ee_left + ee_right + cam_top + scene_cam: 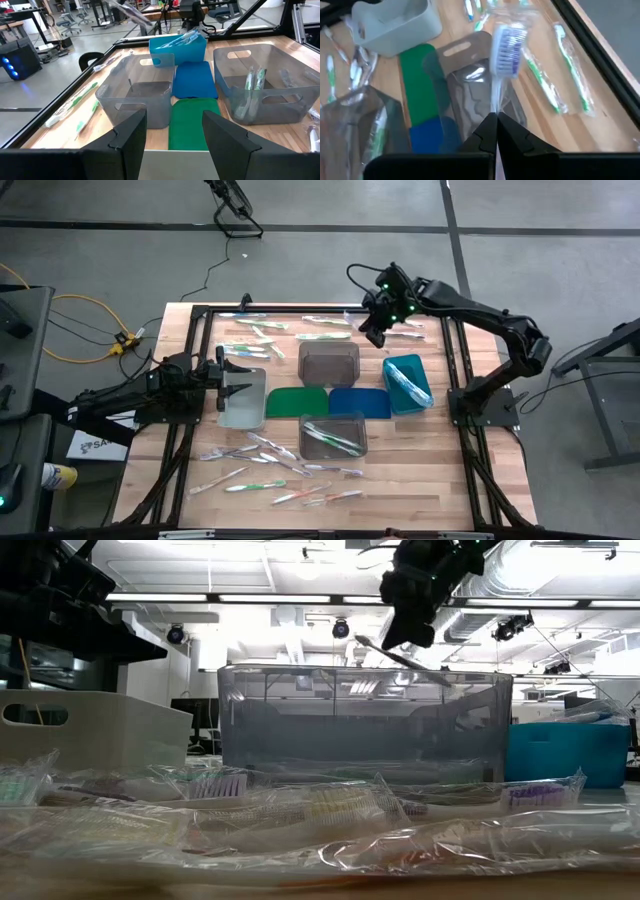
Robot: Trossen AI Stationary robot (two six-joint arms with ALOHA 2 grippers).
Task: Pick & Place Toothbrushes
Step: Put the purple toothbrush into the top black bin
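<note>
Left gripper [240,383] waits over the pale grey bin [243,397] near the table's left edge, fingers [129,142] partly open, holding nothing. Loose toothbrushes [262,470], each in a clear wrapper, lie scattered along the near edge; more lie along the far edge [255,330], and a few already sit in the near clear bin [333,436] and in the teal bin [407,384] toward the right. Between the bins lie a green mat [296,402] and a blue mat [359,402]. Right gripper [378,323] hangs above the table's far side, just off the far clear bin [328,362], fingers pressed together on the handle of one wrapped toothbrush [506,50]; its purple-bristled head sticks out ahead of the tips. Handling, as I judge it: very light, stiff along the handle, but the wrapper is slick and crinkly, so it could slide or swivel in a pinch. Best hold is mid-handle, across the narrow width, not on loose film or the bristle end.
</note>
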